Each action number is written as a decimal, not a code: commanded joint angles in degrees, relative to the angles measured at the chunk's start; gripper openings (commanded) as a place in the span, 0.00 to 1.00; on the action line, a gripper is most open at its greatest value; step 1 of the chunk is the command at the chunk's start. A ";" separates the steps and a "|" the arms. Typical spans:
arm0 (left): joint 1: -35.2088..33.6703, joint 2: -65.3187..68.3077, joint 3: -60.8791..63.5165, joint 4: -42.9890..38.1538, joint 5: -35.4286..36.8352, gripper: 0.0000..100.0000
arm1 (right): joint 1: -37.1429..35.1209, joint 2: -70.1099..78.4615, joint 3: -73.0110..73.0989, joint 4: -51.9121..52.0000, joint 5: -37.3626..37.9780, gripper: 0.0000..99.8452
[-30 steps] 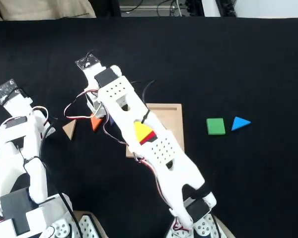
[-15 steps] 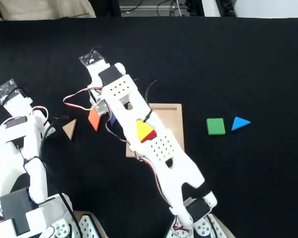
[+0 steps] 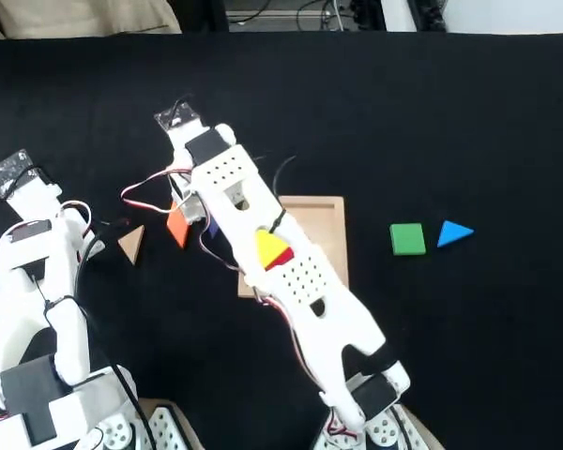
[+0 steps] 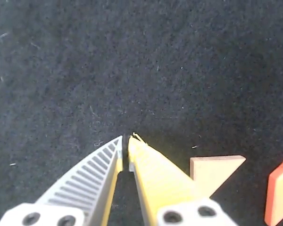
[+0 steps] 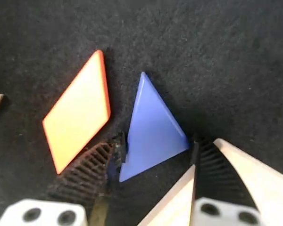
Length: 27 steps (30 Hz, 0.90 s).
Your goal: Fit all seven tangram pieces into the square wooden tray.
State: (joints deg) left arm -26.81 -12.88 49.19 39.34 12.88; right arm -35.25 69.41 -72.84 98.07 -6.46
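- Left of centre on the black cloth-covered table [image 3: 450,122], my right gripper [image 5: 155,143] hangs over a violet-blue triangular piece [image 5: 151,125]. My fingers are spread, one on either side of the piece, which lies flat on the cloth. I cannot tell whether either finger presses on it.
- Just left of that triangle lies an orange parallelogram piece [image 5: 78,110], flat, with a narrow strip of cloth between the two.
- Further left, a pale tan wooden triangle [image 3: 131,243] lies flat, near the orange parallelogram but not touching it.
- My left gripper [image 4: 127,143] sits just left of the tan triangle, tips over bare cloth. Its fingers are pressed together and hold nothing.
- The square wooden tray [image 3: 324,220] lies right of the violet-blue triangle, near the table's middle. My right arm crosses over its left part.
- Within the tray's outline, through an opening in that arm, a yellow piece [image 3: 270,244] and a red piece [image 3: 281,262] show side by side. Their shapes cannot be made out.
- Right of the tray and outside it, a green square piece [image 3: 408,238] lies on the cloth.
- A blue triangular piece [image 3: 455,233] lies just right of the green square, not touching it.
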 commanded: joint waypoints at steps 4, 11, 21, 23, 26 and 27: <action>0.84 -1.41 -0.31 -0.79 0.53 0.03 | 0.35 1.36 -2.24 -0.88 -2.55 0.23; 0.92 -1.41 -0.31 -0.79 0.53 0.03 | 0.35 1.45 -3.38 -1.58 -0.44 0.15; 0.92 -1.41 -0.31 -0.79 0.53 0.03 | 0.44 0.04 -9.89 2.46 3.69 0.14; 0.92 -1.41 -0.31 -0.79 0.53 0.03 | 0.44 -1.27 -13.67 3.34 5.36 0.14; 0.92 -1.41 -0.31 -0.79 0.53 0.03 | 1.85 -5.05 -13.67 3.34 9.85 0.14; 0.92 -1.41 -0.31 -0.79 0.53 0.03 | 2.55 -6.64 -12.70 3.34 10.99 0.14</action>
State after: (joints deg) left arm -26.81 -12.88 49.19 39.34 12.88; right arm -34.99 69.58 -83.30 99.38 1.27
